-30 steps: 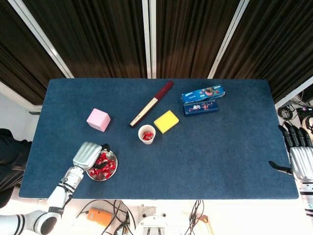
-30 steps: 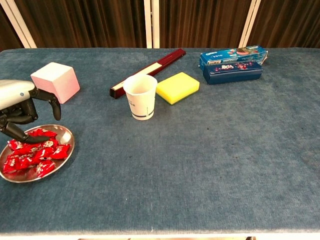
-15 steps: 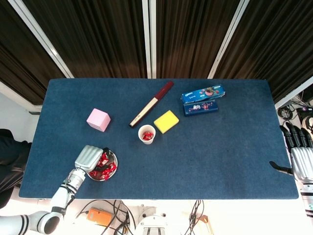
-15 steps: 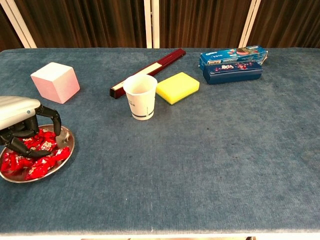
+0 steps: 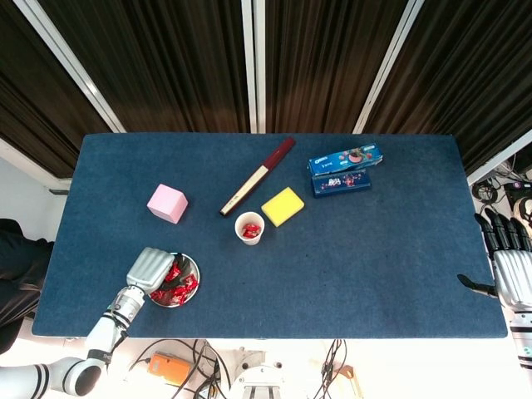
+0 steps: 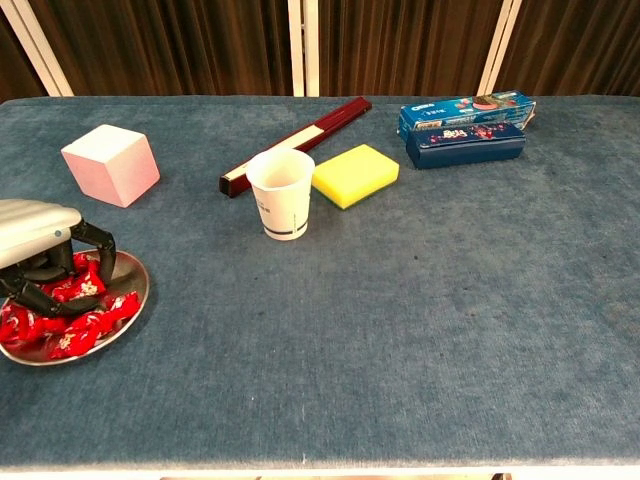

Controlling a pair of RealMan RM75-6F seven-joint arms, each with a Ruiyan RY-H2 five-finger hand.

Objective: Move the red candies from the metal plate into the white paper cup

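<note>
The metal plate [image 5: 196, 278] [image 6: 141, 292] sits near the table's front left corner with several red candies [image 5: 185, 283] [image 6: 92, 322] in it. My left hand [image 5: 150, 269] [image 6: 34, 246] is down on the plate, its fingers curled into the pile and closed around red candies. The white paper cup [image 5: 249, 227] [image 6: 281, 193] stands upright at mid-table, right of and beyond the plate; the head view shows red candy inside it. My right hand [image 5: 510, 268] hangs off the table's right edge, fingers spread, holding nothing. The chest view does not show it.
A pink cube [image 5: 167, 204] [image 6: 110, 164] lies behind the plate. A long dark red box [image 5: 257, 176] [image 6: 296, 144] and a yellow sponge [image 5: 283, 206] [image 6: 355, 174] lie just behind the cup. Two blue cookie boxes [image 5: 344, 169] [image 6: 464, 128] sit at the back right.
My left hand has sunk onto the plate and its fingers have curled in around the candies. The right hand has barely moved.
</note>
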